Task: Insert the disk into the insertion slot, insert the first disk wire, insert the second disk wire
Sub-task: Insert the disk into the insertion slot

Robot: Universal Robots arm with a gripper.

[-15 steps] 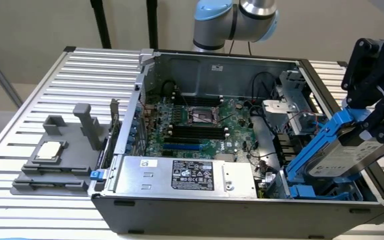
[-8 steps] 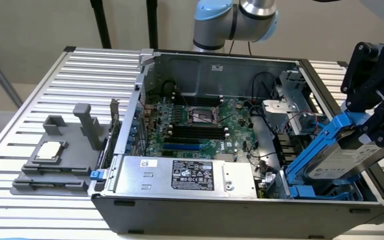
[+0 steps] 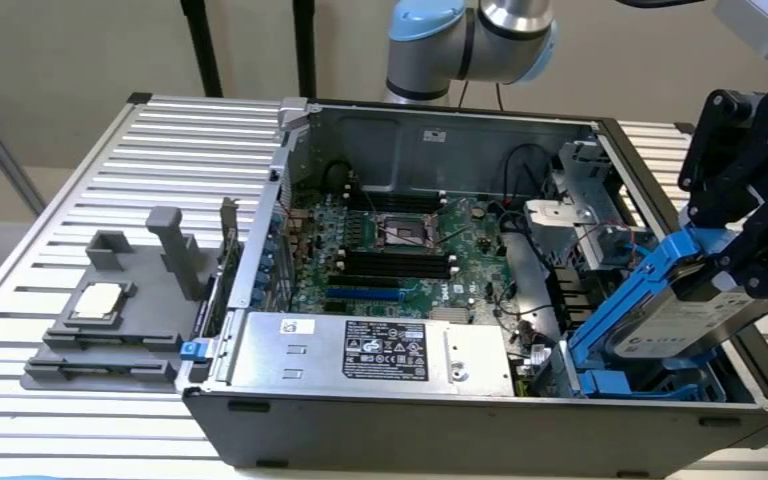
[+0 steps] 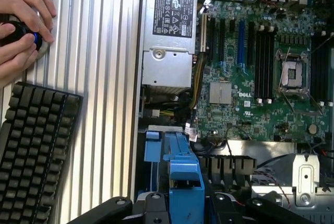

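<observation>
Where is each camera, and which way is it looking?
Exterior view: high off the arm, looking down into the open computer case; the arm and the gripper gripping the disk show.
Wrist view: on the wrist, looking past the disk onto the motherboard; the gripper and a person's hands show.
Shared: the disk, the motherboard, the power supply.

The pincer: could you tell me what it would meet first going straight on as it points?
Probably the insertion slot, since the pincer angles the disk down toward it; depth is unclear.
</observation>
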